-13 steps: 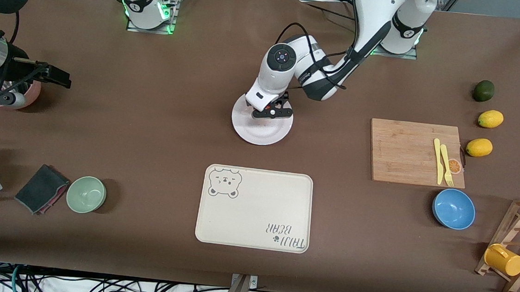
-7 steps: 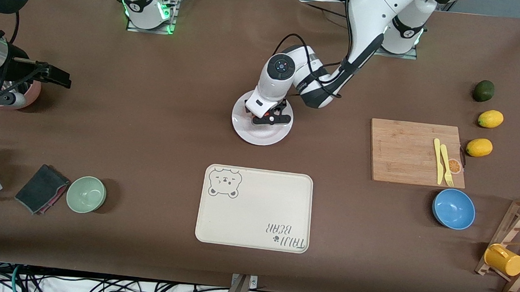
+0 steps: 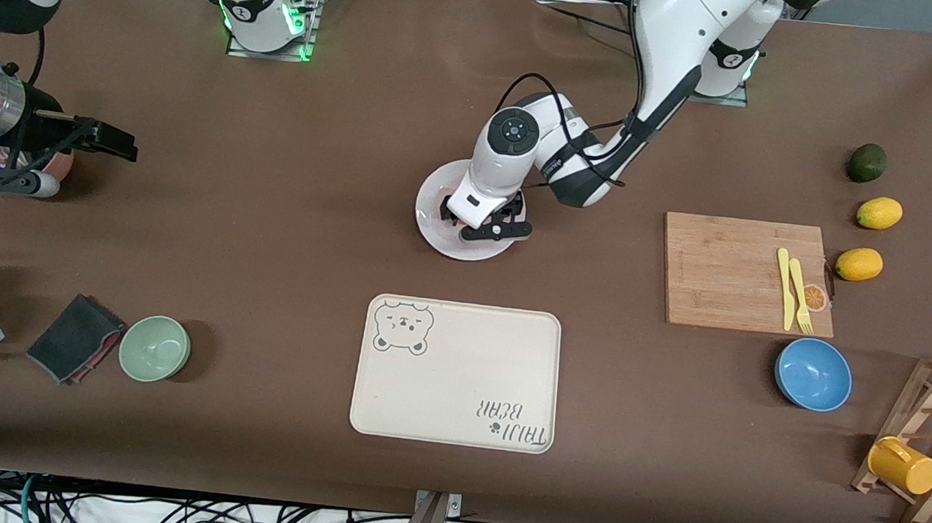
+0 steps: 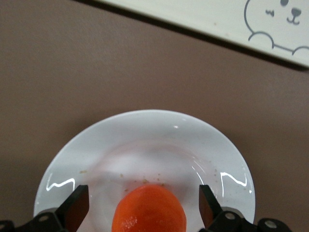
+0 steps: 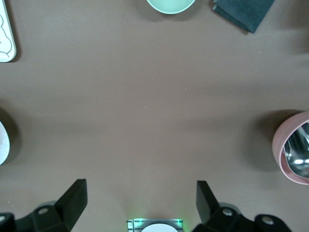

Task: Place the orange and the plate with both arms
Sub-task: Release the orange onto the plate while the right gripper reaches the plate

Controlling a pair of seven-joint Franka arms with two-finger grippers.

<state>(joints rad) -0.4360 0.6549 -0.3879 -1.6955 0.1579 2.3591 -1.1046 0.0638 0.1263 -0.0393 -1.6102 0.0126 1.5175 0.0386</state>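
Glossy white plate (image 4: 145,140), probably ceramic; shiny-skinned orange (image 4: 149,215); wooden cutting board (image 3: 723,269).

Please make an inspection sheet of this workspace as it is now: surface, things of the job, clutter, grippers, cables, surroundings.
Surface: brown table, covered, no spill seen.
Job's things: orange lies on the white plate, mid-table, farther from the front camera than the cream tray.
Clutter: cutting board with yellow cutlery, two lemons, blue bowl, green bowl, cloth, mug rack.
Grippers: left gripper over the plate, jaws open around the orange, not touching; right gripper waits open over bare table at the right arm's end.
Cables: a tangle below the table's near edge.
Surroundings: metal frame parts and grey floor beyond the table.
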